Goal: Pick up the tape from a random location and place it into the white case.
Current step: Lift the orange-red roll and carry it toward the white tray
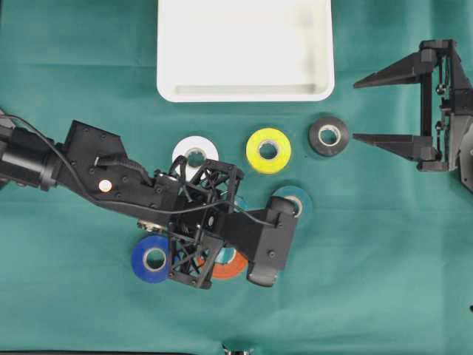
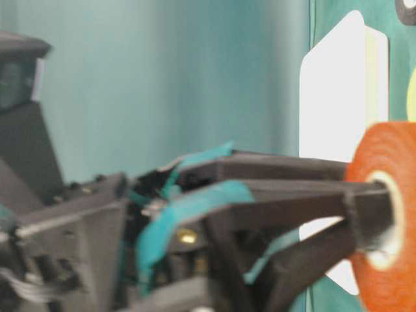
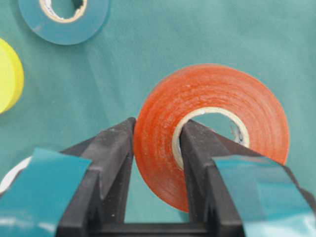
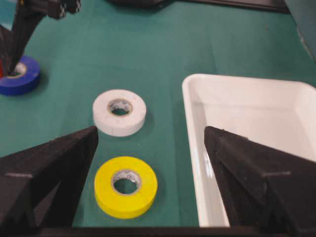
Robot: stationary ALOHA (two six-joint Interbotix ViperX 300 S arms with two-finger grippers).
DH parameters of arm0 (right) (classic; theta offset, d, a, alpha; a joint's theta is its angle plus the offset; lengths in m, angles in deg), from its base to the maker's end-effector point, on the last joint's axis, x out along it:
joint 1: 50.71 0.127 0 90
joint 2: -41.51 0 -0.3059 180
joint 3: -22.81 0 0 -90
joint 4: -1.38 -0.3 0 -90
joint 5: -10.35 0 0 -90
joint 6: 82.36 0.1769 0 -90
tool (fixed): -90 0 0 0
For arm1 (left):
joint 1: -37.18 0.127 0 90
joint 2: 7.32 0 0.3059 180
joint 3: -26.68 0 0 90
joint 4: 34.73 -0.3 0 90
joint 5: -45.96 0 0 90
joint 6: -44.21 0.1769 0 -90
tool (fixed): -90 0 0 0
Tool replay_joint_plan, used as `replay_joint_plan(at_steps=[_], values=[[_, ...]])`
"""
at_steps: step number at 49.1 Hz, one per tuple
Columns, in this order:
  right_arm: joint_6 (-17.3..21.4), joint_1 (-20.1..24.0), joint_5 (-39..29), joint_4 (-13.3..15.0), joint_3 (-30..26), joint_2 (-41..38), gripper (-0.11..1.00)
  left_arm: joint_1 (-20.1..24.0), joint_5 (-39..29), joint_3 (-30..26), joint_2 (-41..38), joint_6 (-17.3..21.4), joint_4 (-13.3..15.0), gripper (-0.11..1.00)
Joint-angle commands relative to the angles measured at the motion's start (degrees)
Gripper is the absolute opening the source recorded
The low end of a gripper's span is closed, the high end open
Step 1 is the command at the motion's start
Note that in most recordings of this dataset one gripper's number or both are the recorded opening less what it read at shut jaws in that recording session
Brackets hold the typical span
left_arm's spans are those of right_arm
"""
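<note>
Green cloth (image 3: 148,54) below, orange tape (image 3: 212,133) tilts, hole facing camera, in left gripper (image 3: 155,153).

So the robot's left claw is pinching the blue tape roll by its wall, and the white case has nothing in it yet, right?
Not quite: the left claw is pinching the orange tape roll, not the blue one. The left wrist view shows one finger outside the roll and one in its hole. The blue roll lies beside it on the cloth. The white case does have nothing in it.

Six tape rolls (image 1: 268,150), one white case (image 1: 244,49), two arms (image 1: 96,174).
</note>
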Motion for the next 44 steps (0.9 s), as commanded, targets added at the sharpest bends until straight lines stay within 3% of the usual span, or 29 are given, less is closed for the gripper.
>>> replay_joint_plan(at_steps=[1, 21, 44], values=[[0.0, -0.1, 0.4, 0.0, -1.0, 0.0, 0.88, -0.4, -2.0, -3.4, 2.5, -0.1, -0.2, 0.23], [0.0, -0.1, 0.4, 0.0, -1.1, 0.0, 0.88, -2.2, -6.5, -9.2, 6.9, -0.1, -0.2, 0.23], [0.0, -0.1, 0.2, 0.1, -1.1, -0.1, 0.88, -3.1, -9.2, -11.9, 9.3, -0.2, -0.2, 0.23]])
